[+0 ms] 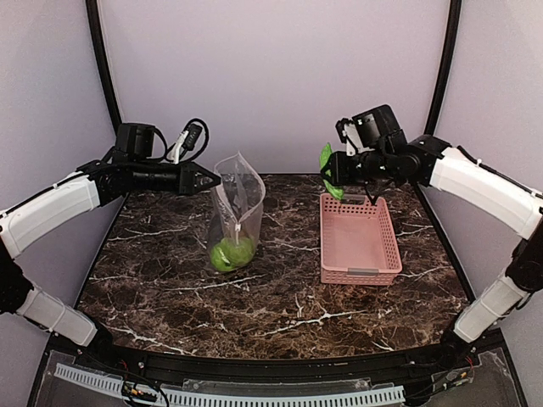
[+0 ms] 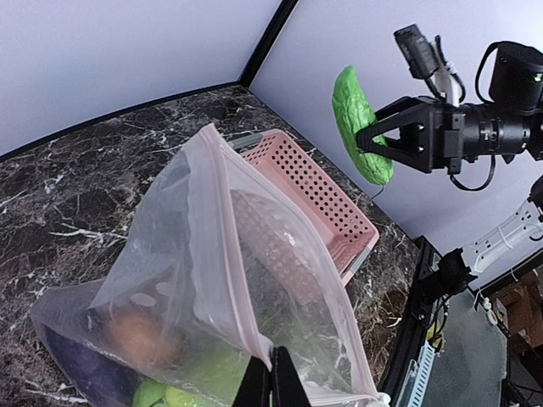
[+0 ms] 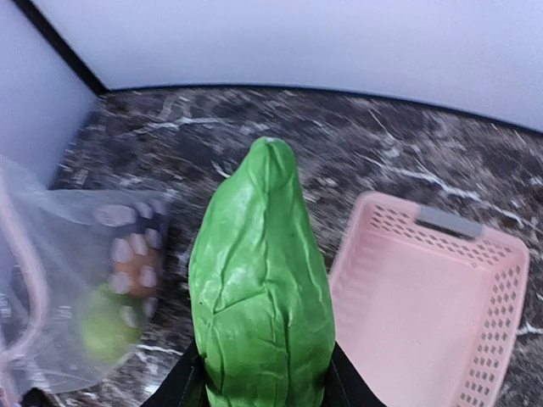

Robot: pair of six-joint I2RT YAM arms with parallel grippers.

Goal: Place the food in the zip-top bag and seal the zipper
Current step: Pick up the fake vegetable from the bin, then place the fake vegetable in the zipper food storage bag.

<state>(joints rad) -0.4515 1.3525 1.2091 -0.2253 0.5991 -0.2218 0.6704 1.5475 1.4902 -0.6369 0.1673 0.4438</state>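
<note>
The clear dotted zip-top bag [image 1: 236, 212] stands upright on the dark marble table, mouth open. Green fruit [image 1: 232, 253], a brown lump [image 2: 136, 332] and a dark purple piece [image 2: 81, 371] lie in its bottom. My left gripper [image 1: 212, 180] is shut on the bag's pink zipper edge [image 2: 227, 254] and holds the mouth up; its fingertips [image 2: 273, 377] pinch the strip. My right gripper [image 1: 333, 176] is shut on a green cucumber-like piece [image 3: 261, 288], held in the air above the far left corner of the pink basket. The piece also shows in the left wrist view [image 2: 360, 125].
A pink slotted basket [image 1: 359, 240] stands right of the bag, with nothing seen inside it. Black frame posts rise at the back corners. The table's near edge has a black rail and a white cable strip.
</note>
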